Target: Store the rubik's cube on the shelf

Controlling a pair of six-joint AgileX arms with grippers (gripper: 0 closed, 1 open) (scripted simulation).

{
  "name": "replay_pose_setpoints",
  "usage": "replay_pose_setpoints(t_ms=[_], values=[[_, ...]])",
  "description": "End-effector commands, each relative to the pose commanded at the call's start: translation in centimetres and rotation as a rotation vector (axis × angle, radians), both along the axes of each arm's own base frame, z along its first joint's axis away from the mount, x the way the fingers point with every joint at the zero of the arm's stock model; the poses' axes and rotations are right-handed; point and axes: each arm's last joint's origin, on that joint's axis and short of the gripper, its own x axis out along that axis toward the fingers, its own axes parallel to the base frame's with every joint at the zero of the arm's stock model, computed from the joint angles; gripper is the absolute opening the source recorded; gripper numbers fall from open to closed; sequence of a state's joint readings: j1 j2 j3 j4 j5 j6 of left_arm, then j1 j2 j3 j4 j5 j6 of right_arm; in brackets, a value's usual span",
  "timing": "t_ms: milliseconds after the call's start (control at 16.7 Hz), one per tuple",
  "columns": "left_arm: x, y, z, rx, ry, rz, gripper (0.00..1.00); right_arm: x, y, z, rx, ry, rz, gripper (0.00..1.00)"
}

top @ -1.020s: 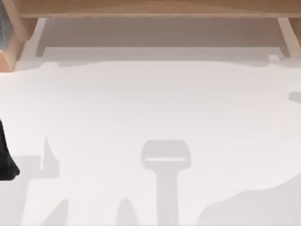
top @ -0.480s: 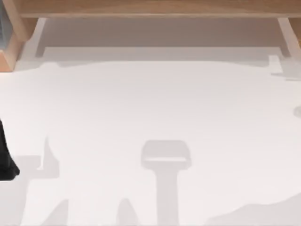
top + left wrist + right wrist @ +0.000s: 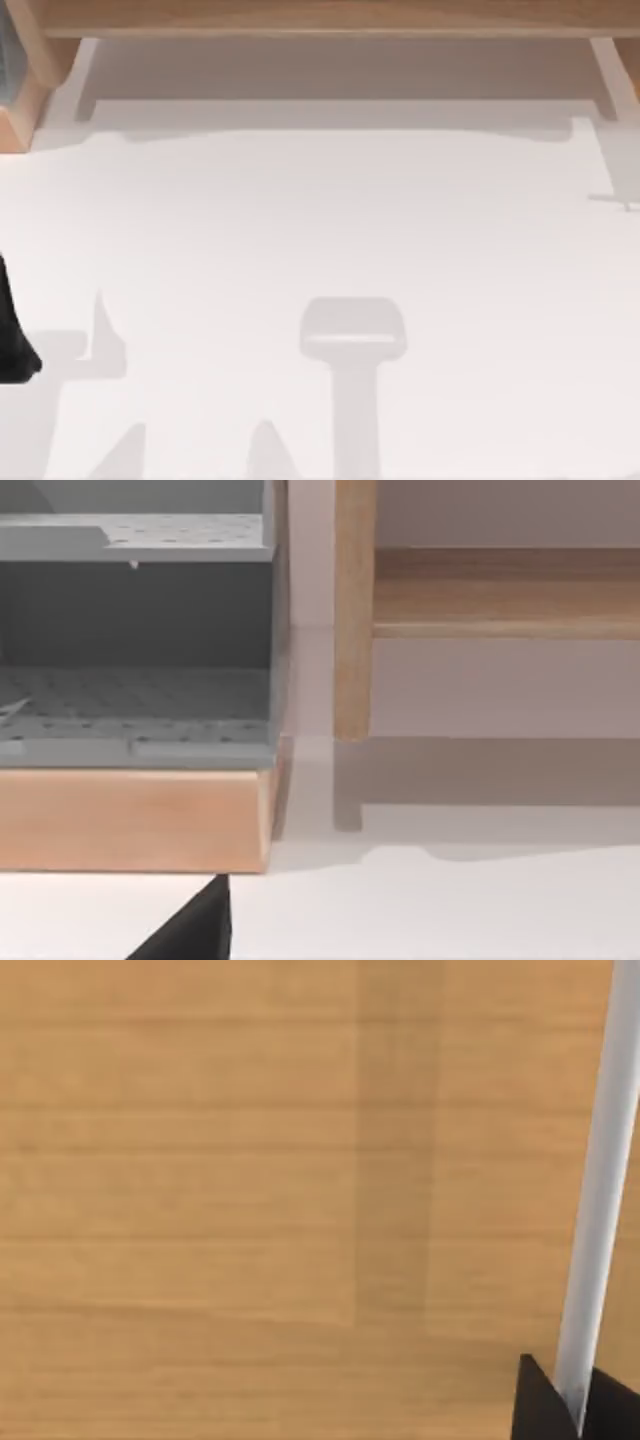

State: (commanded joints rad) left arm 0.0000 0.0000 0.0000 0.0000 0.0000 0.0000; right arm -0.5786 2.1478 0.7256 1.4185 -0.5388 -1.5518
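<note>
Scanning left to right: your left arm (image 3: 12, 330) sits parked at the frame's left edge, gripper state not readable. The shelf (image 3: 320, 18) spans the top edge above the white table (image 3: 320, 240). Right wrist view faces wood grain up close; right gripper (image 3: 560, 1405) state likewise not readable. I cannot place the rubik's cube. Judgement: light, rigid, smooth-tiled; grip two opposite flat faces.

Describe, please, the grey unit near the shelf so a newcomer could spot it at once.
Start at the long light-brown shelf along the table's far edge. At its left end stands a grey rack on a wooden base. Its perforated grey trays distinguish it from the plain wood alongside.
</note>
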Motion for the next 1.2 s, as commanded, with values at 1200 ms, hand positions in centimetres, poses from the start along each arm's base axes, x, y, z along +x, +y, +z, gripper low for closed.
replay_pose_setpoints(t_ms=[1200], values=[[0.0,0.0,0.0,0.000,0.000,0.000,1.00,-7.0,0.1,0.0,-0.003,-0.004,0.002,0.15]])
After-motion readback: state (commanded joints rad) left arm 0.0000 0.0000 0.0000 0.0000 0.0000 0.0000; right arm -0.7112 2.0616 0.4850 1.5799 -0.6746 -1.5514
